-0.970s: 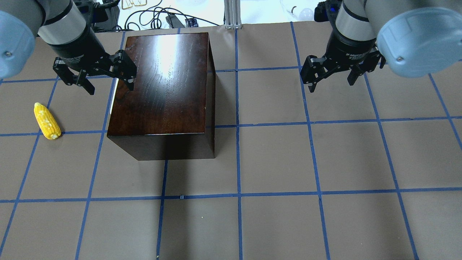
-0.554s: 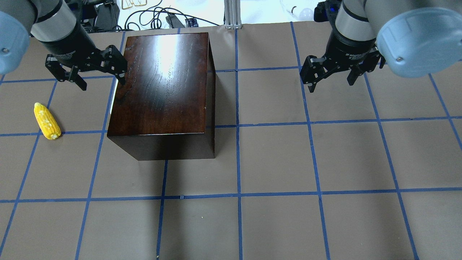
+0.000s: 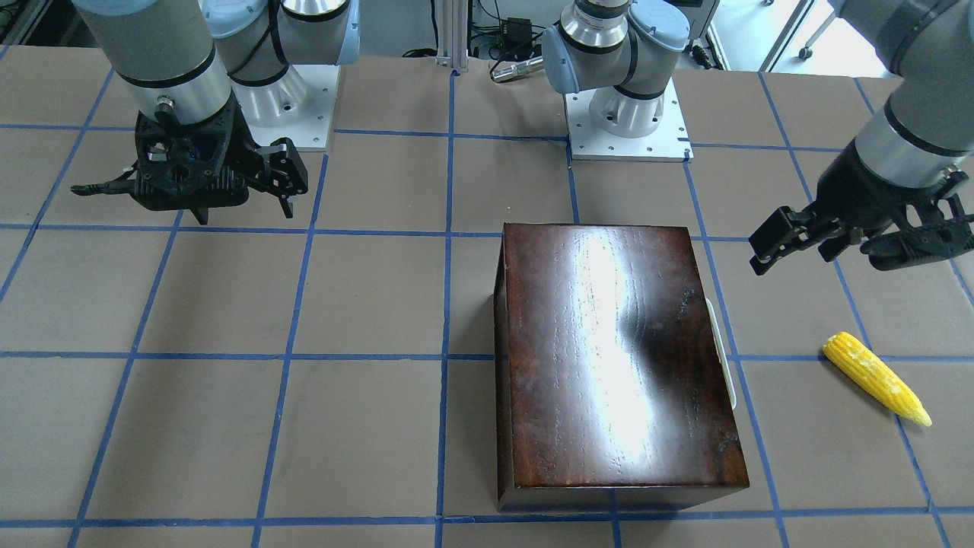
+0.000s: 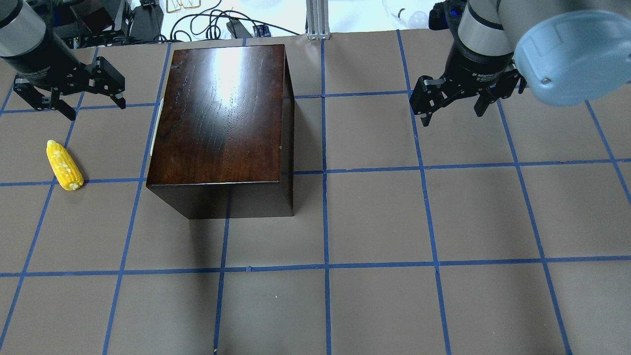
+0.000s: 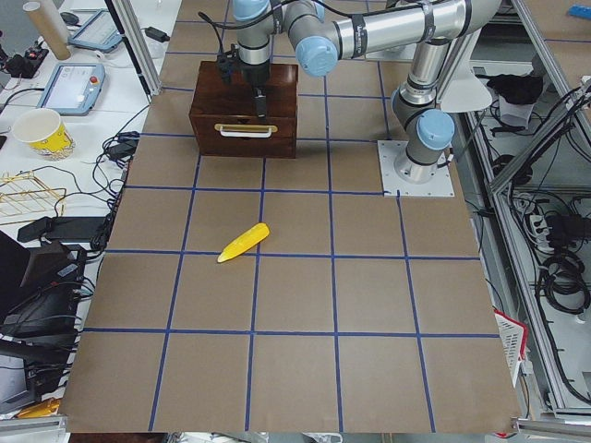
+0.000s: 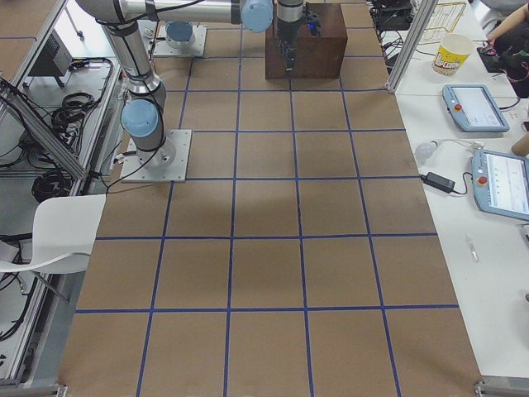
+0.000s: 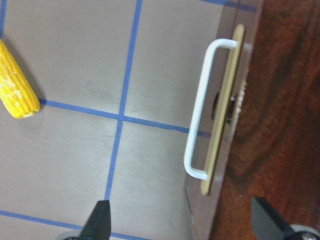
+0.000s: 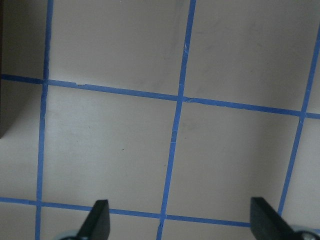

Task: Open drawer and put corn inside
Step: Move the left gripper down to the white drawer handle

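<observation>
The glossy dark-brown box (image 4: 222,113) stands left of centre on the table. Its drawer is closed. The white handle (image 7: 200,110) faces the table's left end and shows as a thin sliver in the overhead view (image 4: 157,123). The yellow corn (image 4: 64,165) lies on the table left of the box, but right of it in the front view (image 3: 875,377). My left gripper (image 4: 96,109) is open and empty. It hovers left of the box, behind the corn. My right gripper (image 4: 453,114) is open and empty above bare table on the far right.
Cables and equipment (image 4: 212,22) lie beyond the table's far edge, next to an aluminium post (image 4: 315,19). The arm bases (image 3: 624,114) stand on the robot's side. A side table with a paper cup (image 5: 42,134) and tablets flanks the table.
My left gripper has moved left, away from the box's top left edge, and stays open. The right arm, box and corn have not moved.
</observation>
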You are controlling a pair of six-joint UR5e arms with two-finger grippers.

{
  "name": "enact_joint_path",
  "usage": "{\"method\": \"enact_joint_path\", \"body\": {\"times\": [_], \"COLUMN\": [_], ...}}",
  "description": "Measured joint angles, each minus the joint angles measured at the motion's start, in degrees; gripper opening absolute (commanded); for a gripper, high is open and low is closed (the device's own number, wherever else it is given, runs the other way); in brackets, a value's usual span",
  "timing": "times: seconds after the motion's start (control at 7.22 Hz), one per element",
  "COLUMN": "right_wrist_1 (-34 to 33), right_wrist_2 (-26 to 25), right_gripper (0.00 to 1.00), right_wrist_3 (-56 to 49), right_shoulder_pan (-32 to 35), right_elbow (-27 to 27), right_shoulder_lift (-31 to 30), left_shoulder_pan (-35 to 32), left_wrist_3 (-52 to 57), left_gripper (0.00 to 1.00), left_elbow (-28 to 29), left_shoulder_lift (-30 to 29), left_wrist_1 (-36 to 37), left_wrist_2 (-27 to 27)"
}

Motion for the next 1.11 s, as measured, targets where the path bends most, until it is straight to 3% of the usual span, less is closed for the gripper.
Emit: {"method": "enact_joint_path", "body": {"times": [0.42, 1.11], "right_wrist_1": [0.0, 0.0], "right_wrist_2": [0.0, 0.0], "right_gripper": [1.0, 1.0], "right_wrist_3": [0.0, 0.0], "right_shoulder_pan": [-0.1, -0.1], "right_elbow": [0.0, 0.0], "right_shoulder_lift": [0.0, 0.0], "left_shoulder_pan": [4.9, 6.0], "left_wrist_3": [14.6, 18.3], "left_gripper": [1.0, 1.0], "left_elbow": [0.0, -1.4], "left_shoulder_lift": [-3.6, -10.4], "left_wrist_1": [1.5, 6.5], "left_wrist_2": [-0.4, -11.8]}}
